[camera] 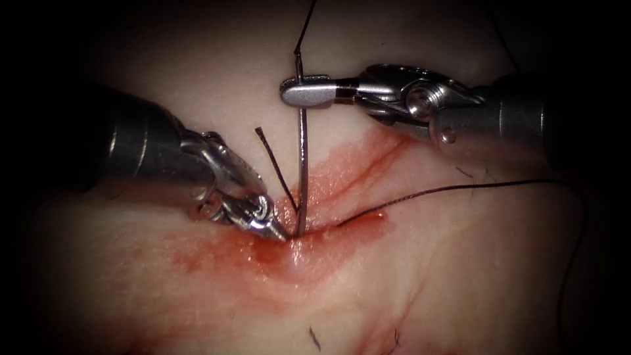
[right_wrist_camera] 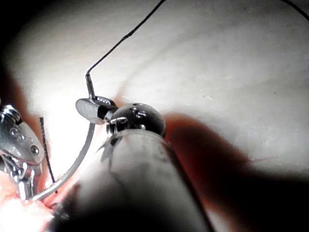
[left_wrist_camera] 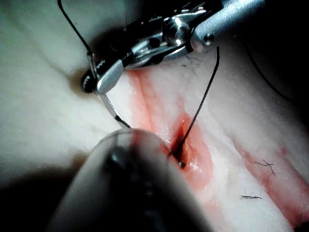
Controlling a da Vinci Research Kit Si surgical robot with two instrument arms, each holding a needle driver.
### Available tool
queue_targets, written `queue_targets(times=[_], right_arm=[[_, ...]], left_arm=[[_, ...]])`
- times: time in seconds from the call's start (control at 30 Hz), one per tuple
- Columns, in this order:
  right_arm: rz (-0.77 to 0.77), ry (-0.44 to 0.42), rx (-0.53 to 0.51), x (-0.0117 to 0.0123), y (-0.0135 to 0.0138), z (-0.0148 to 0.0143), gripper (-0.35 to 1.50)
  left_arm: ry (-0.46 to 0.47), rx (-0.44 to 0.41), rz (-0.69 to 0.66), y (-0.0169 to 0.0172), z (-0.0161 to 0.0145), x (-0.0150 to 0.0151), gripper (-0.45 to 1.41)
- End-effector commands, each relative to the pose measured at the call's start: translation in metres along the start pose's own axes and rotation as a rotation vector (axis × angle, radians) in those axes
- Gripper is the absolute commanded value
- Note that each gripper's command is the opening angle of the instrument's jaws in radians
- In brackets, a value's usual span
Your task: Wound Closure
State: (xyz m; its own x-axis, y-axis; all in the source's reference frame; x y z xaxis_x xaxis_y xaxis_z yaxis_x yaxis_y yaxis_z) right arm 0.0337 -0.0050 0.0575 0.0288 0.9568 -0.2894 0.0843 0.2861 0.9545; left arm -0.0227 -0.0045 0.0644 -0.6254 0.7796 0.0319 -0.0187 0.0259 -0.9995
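Endoscope view: the needle (camera: pixel 302 177) stands nearly upright in the scene, its long axis running from the cut (camera: pixel 309 227) up and away to the far side. Its lower end sits in the tissue (camera: pixel 427 276) at the cut; whether that end is buried deep or only at the surface I cannot tell. The right tool (camera: pixel 303 91) comes in from the right and its jaws are closed on the needle close to the swaged end, where the thread (camera: pixel 303 26) leaves and runs off to the far side. This tool sits far from the cut, well above it along the needle's length.

The left tool (camera: pixel 273 227) is the nearer one to the entry point. Its tip rests at the cut's left edge, just beside the needle's lower end, jaws narrow and pressed at the tissue; whether they pinch tissue or merely touch it I cannot tell.

A short cut end of thread (camera: pixel 276 167) rises from the cut between the left tool and the needle. A second strand (camera: pixel 460 189) trails from the cut out to the right across the tissue. Red fluid (camera: pixel 217 253) stains the surface around and left of the cut.

Right wrist view: the needle's curve (right_wrist_camera: pixel 79 159) sweeps from the closed jaws down toward the left tool's tip.
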Motion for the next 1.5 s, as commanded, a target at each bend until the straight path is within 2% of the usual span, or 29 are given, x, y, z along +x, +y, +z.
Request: queue_targets(times=[0.03,0.13,0.2,0.33,0.97,1.03,1.5], right_arm=[[0.003,0.002,0.001,0.0004,0.0003,0.0009,-0.35],[0.004,0.010,-0.006,0.0005,0.0004,0.0009,-0.35],[-0.047,0.024,-0.021,0.0010,0.0004,0.0008,-0.35],[-0.050,0.081,-0.078,0.0019,0.0005,0.0005,-0.35],[0.063,0.091,-0.080,0.0017,0.0009,0.0003,-0.35],[0.110,0.094,-0.079,0.0017,0.0010,0.0002,-0.35],[0.091,0.101,-0.087,0.0020,0.0014,-0.0001,-0.35]], left_arm=[[0.000,0.000,0.001,-0.0005,0.0004,0.0004,-0.45],[0.000,0.000,0.001,-0.0005,0.0004,0.0003,-0.45],[0.000,0.000,0.001,-0.0005,0.0004,0.0003,-0.45],[0.000,0.000,0.001,-0.0004,0.0005,0.0003,-0.45],[-0.002,-0.001,0.001,-0.0003,0.0007,0.0002,-0.45],[-0.002,-0.001,0.001,-0.0003,0.0007,0.0002,-0.45],[-0.004,-0.003,0.000,-0.0001,0.0007,0.0003,-0.45]])
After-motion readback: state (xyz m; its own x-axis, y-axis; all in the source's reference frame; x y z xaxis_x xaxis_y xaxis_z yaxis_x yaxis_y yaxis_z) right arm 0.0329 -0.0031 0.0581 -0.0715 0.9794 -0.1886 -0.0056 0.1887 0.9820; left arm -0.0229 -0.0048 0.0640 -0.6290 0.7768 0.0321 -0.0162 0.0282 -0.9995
